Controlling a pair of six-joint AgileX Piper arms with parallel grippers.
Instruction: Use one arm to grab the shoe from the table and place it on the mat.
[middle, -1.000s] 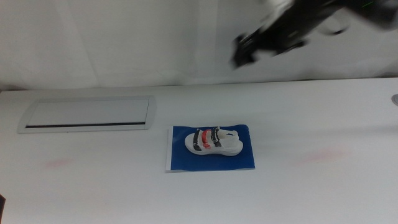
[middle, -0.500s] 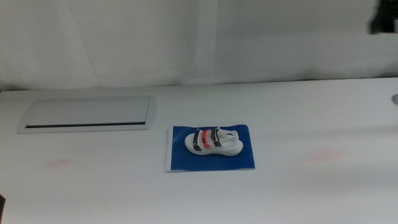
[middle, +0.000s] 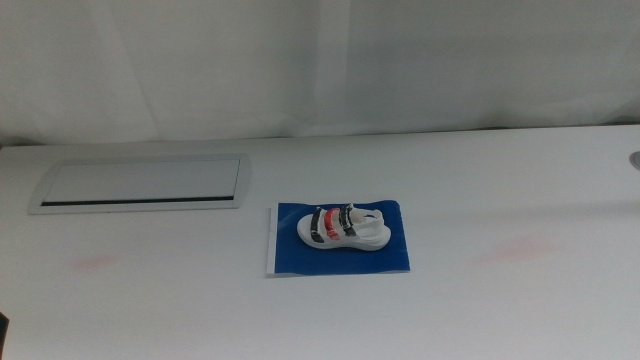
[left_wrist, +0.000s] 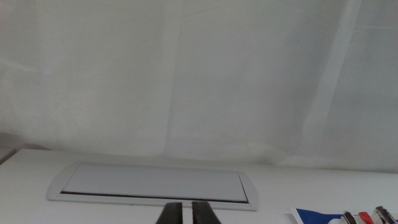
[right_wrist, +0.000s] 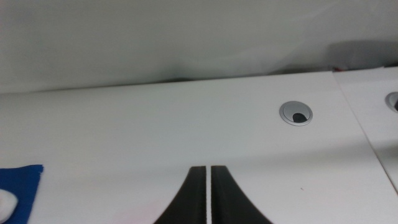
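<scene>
Shoe: white sandal (middle: 343, 228) with red and black straps, upright on its sole, sitting on the mat (middle: 338, 259), roughly centred.
Mat: dark blue, flat on the table (middle: 480, 300), white strip along its left short edge.
Left hand: (left_wrist: 186, 213) clenched, holding nothing, faces the grey panel (middle: 140, 184); well apart from the shoe.
Right hand: (right_wrist: 208, 199) clenched, empty, near a round grommet (right_wrist: 296, 113); well apart from the shoe.
</scene>
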